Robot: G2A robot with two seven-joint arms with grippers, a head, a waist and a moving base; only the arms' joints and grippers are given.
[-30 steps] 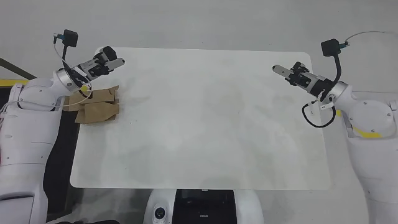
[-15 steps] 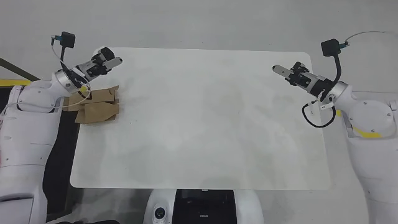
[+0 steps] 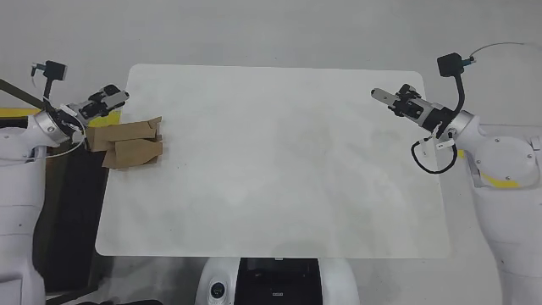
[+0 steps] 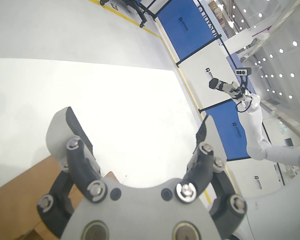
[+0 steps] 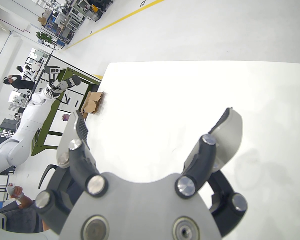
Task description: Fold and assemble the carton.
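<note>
A flat brown carton (image 3: pixel 129 142) lies unfolded at the left edge of the white table (image 3: pixel 279 169), partly hanging over it. It also appears far off in the right wrist view as the carton (image 5: pixel 92 103), and a corner of the carton (image 4: pixel 17 191) sits under my left gripper. My left gripper (image 3: pixel 113 95) hovers just off the table's far left corner, above and behind the carton, open and empty (image 4: pixel 137 123). My right gripper (image 3: pixel 383 96) hangs over the table's far right part, open with nothing in it (image 5: pixel 152 123).
A green bench (image 5: pixel 62 93) stands beyond the table's left edge, beside the left arm. The whole middle of the table is bare white surface. Blue and white panels (image 4: pixel 202 41) stand on the floor beyond the right side.
My left gripper has drawn back to the left, from over the table's far left corner to just outside its edge. The carton and the right arm have not moved.
</note>
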